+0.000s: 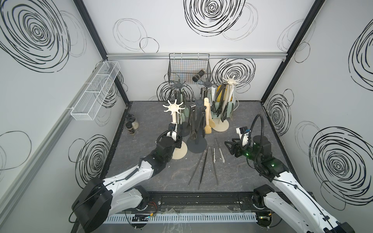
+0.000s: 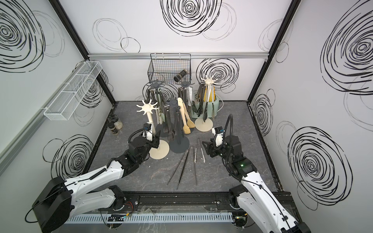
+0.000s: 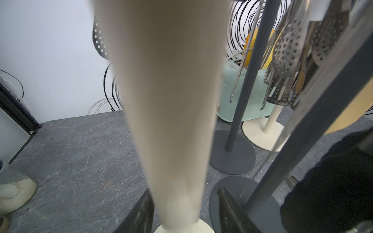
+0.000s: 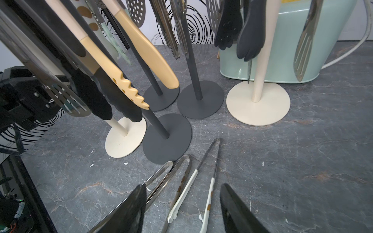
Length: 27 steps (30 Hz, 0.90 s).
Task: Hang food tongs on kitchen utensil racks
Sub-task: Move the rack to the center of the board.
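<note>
The left gripper [image 3: 184, 191] is straddling the pole of the near cream utensil rack [image 3: 171, 100], fingers apart, gripping nothing. Beside that rack, the right gripper [image 4: 182, 186] is hovering open-fingered over loose food tongs [image 4: 211, 187] lying on the table [image 4: 302, 161].

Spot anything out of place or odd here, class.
Three slim tongs, two steel, one white-handled, lie on the grey table unhung, though the nearer cream star-crowned rack looks bare. A dark cylindrical jar lies tipped in the black wire basket.

From high at the near edge, both top views show us the whole table [image 1: 232, 175]. Our wrist views sit low and close, facing the far racks [image 4: 257, 84].
</note>
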Each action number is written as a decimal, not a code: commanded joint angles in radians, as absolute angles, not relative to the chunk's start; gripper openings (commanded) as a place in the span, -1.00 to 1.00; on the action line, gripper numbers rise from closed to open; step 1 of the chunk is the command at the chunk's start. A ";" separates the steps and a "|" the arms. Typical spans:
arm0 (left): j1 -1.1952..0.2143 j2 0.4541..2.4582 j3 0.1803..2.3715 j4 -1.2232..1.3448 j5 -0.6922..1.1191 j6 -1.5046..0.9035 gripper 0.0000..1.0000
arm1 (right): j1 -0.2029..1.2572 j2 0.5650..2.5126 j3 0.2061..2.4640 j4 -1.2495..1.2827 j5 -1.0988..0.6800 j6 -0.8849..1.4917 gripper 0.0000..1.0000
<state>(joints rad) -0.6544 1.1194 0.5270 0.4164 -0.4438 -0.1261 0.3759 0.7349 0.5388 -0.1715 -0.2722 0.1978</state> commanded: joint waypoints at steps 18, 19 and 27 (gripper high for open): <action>-0.645 0.955 0.617 0.106 -0.458 -0.256 0.25 | 0.372 0.887 0.568 -0.296 -0.248 0.234 0.21; -0.643 0.943 0.614 0.092 -0.457 -0.261 0.25 | 0.375 0.902 0.566 -0.293 -0.250 0.235 0.20; -0.608 0.834 0.585 0.010 -0.412 -0.296 0.37 | 0.461 1.063 0.596 -0.293 -0.200 0.275 0.15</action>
